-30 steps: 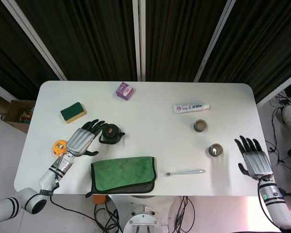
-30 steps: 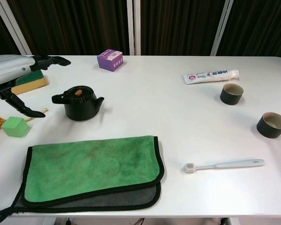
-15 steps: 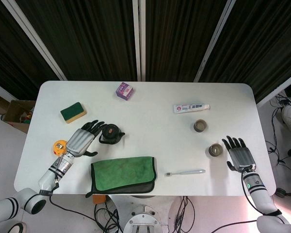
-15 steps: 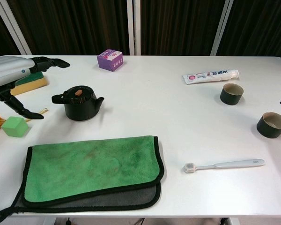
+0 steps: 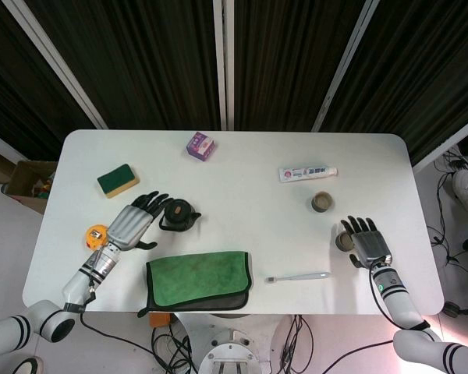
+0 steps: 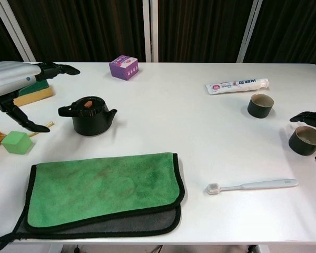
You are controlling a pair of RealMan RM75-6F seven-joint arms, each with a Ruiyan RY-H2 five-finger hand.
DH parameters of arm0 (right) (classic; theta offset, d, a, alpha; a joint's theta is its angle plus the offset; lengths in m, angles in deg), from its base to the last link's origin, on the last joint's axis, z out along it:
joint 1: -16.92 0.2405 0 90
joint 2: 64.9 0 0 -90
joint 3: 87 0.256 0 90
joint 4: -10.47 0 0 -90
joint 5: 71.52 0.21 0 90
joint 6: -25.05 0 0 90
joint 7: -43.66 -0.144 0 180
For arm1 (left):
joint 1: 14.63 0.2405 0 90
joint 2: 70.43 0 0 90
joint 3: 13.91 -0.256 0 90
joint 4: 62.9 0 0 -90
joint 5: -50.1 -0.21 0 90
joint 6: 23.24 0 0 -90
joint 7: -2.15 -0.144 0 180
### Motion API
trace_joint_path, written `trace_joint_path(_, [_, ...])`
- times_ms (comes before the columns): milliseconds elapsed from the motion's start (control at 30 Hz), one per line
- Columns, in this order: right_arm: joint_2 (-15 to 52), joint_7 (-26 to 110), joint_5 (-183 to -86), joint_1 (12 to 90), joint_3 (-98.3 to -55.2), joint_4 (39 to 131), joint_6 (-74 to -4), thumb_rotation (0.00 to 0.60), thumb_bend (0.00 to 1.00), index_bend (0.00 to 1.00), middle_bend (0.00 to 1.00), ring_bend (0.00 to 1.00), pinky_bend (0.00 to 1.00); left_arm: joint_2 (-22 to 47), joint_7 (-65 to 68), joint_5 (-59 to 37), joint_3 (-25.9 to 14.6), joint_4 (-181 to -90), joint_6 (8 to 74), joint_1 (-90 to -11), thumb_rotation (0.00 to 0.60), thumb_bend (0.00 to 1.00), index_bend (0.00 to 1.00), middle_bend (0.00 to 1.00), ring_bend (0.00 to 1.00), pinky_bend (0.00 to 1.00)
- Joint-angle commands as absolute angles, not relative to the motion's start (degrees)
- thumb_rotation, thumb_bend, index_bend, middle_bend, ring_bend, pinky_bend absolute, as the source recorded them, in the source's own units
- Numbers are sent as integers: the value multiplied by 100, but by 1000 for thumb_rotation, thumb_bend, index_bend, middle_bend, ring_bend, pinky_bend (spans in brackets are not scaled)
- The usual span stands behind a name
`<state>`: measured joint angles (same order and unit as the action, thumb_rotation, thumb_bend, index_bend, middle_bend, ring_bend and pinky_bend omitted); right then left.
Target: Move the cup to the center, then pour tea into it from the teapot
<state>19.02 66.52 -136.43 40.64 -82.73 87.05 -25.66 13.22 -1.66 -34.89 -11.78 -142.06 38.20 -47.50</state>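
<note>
From the head view, the right hand sits right next to the near dark round cup, fingers spread, not clearly gripping it. A second dark cup stands farther back, near the white toothpaste tube. The left hand hovers with fingers apart just left of the black round teapot, holding nothing. Green folded cloth lies at the front edge of the white table.

Chest view: right hand's dark fingertips curve over the near cup at the right edge; can't tell if they touch. The teapot sits upright behind the cloth, left hand open beside it. White toothbrush lies at front right.
</note>
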Motion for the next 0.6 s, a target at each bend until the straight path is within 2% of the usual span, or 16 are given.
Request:
trace_joint_path(33, [1987, 6574, -13710, 4102, -8279, 8647, -2611, 600, 323, 10, 42, 0, 0, 1324, -156, -3480, -1180, -14201, 3819, -4746, 600, 103, 51, 65, 14, 148])
trace_joint_path(233, [2085, 6459, -13817, 4120, -8284, 8574, -2757, 600, 327, 109, 52, 0, 0, 1333, -129, -3473, -1190, -14181, 3817, -4740, 600, 103, 51, 65, 14, 148])
trace_joint_path(600, [2052, 6485, -13732, 4128, -8316, 8605, -2841, 600, 327, 184, 54, 0, 0, 1352, -89, -3457, -1201, -14135, 3760, -4762, 600, 103, 52, 65, 14, 149])
